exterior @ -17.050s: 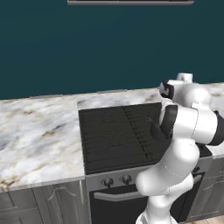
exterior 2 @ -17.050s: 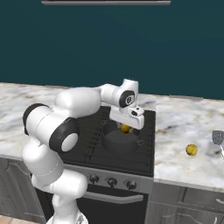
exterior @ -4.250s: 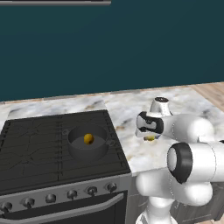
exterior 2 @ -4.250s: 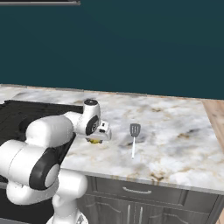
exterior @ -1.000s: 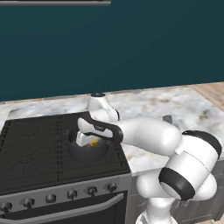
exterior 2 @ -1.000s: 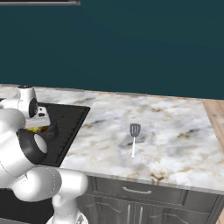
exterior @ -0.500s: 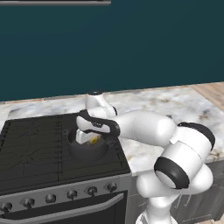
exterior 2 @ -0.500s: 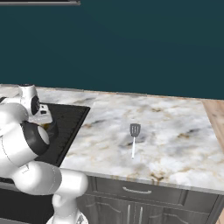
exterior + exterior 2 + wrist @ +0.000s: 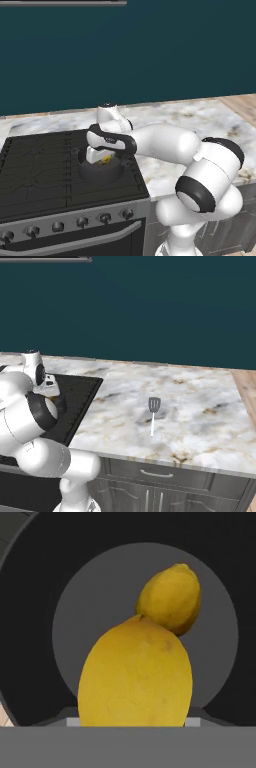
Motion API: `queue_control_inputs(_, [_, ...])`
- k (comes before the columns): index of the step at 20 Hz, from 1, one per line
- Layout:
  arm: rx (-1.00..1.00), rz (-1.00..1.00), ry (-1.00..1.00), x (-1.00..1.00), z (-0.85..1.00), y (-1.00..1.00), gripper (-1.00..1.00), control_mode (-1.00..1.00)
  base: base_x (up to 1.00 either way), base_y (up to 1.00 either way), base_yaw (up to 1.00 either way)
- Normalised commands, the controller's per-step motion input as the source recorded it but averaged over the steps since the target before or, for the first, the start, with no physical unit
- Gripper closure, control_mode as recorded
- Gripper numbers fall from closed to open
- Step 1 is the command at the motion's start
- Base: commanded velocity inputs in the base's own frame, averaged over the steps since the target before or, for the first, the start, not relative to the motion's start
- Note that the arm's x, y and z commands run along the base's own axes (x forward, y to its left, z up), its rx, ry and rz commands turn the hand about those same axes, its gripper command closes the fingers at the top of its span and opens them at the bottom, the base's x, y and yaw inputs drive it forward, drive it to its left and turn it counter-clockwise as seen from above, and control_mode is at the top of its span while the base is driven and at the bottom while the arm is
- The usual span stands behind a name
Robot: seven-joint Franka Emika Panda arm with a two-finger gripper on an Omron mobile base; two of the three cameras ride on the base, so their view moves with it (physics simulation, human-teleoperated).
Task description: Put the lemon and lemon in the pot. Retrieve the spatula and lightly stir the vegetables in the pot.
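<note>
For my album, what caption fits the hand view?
Near lemon in the claw, above the second lemon in the pot.

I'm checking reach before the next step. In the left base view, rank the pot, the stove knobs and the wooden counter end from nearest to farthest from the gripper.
1. The pot, directly under the gripper, on the stove.
2. The stove knobs, along the front panel below the pot.
3. The wooden counter end, far off at the right edge.

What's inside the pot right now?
In the hand view, one lemon lies on the floor of the pot. A second lemon sits nearer the camera at the tool, hiding part of the first and the floor beneath; whether it has been let go can't be told.
</note>
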Motion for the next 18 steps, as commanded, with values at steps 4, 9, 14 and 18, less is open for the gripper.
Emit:
queue_control_inputs(4, [0.00,0.00,0.04,0.00,0.00,0.00,-1.00,-1.00,0.00,0.00,0.00])
queue_control_inputs(9, [0.00,0.00,0.03,0.00,0.00,0.00,-1.00,-1.00,0.00,0.00,0.00])
queue_control_inputs(14, [0.00,0.00,0.02,0.00,0.00,0.00,-1.00,-1.00,0.00,0.00,0.00])
queue_control_inputs(18, [0.00,0.00,0.00,0.00,0.01,0.00,-1.00,-1.00,0.00,0.00,0.00])
